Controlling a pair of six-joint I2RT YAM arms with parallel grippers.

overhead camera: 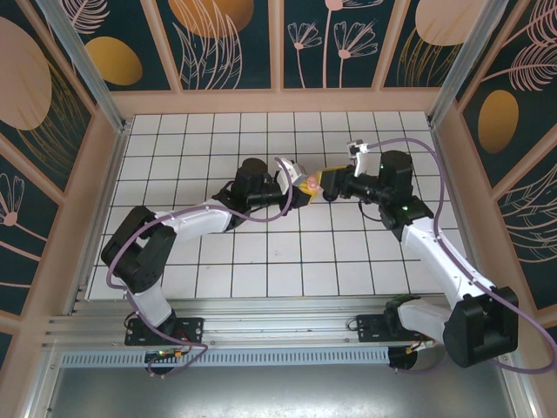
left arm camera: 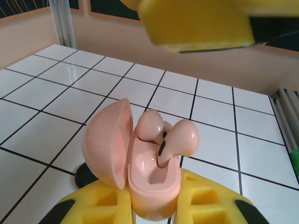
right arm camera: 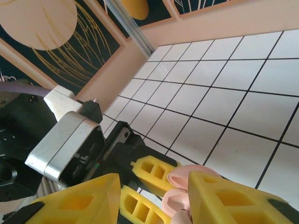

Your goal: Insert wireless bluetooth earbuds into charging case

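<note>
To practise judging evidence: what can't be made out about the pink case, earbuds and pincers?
Left wrist view: the left pincer and the lower edge hide the base of the charging case, below the earbuds; blurred finger above, cut off by the top edge.
Right wrist view: fingers of the right pincer cover most of the case.
Top view: case and earbuds too small to separate.
</note>
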